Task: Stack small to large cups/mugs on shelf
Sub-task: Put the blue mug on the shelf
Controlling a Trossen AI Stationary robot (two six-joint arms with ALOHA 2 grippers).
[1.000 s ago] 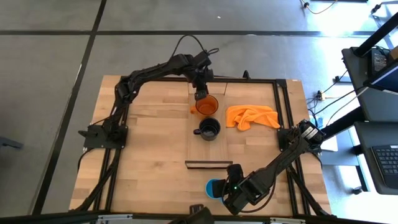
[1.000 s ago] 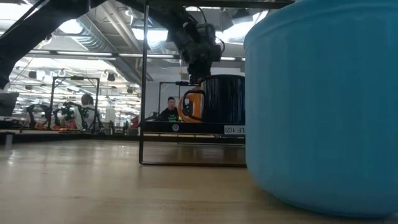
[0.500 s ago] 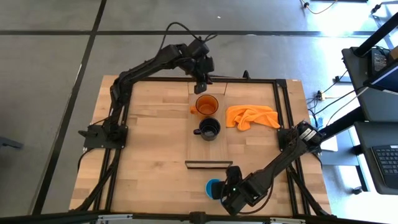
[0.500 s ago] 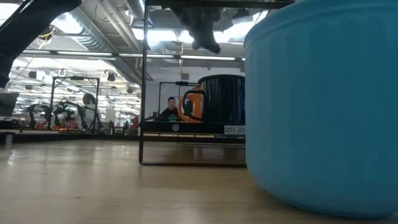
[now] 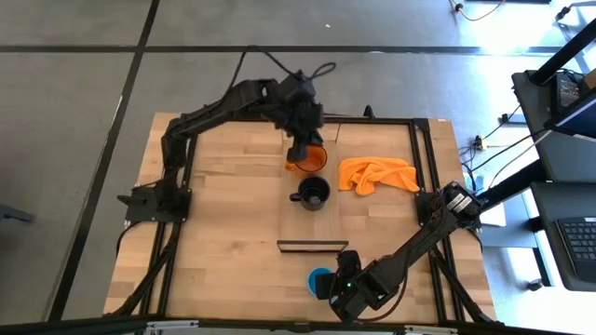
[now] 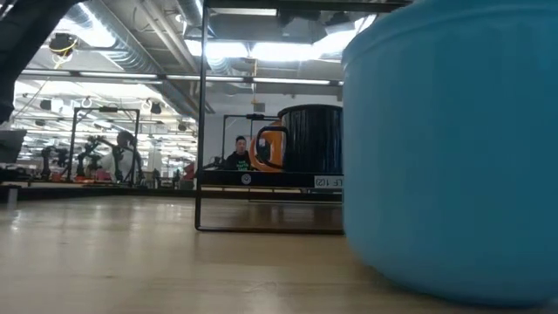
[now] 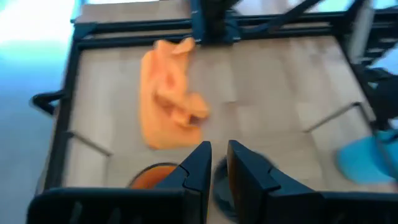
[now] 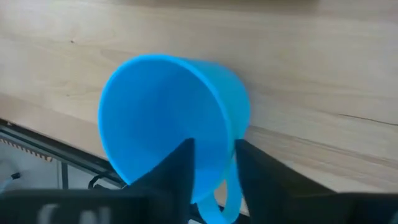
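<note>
The orange mug (image 5: 310, 160) and the black mug (image 5: 313, 193) stand upright on the light-wood shelf (image 5: 321, 228), the orange one farther back. In the low view the black mug (image 6: 312, 139) half hides the orange one (image 6: 270, 146). The blue mug (image 5: 321, 279) stands on the tabletop near the front edge. My left gripper (image 7: 219, 155) hovers high over the orange mug (image 7: 152, 177), shut and empty. My right gripper (image 8: 214, 152) is open at the blue mug's rim (image 8: 231, 146). One finger is over the inside and one outside, beside the handle (image 8: 225, 196).
An orange cloth (image 5: 377, 174) lies crumpled on the table right of the shelf. A dark metal frame (image 5: 424, 167) runs around the work area. People and benches show in the room beyond the table in the low view.
My left gripper has come away from the orange mug and risen, out of the low view, and now hangs above it. The orange mug stays upright on the shelf. My right gripper has stayed at the blue mug.
</note>
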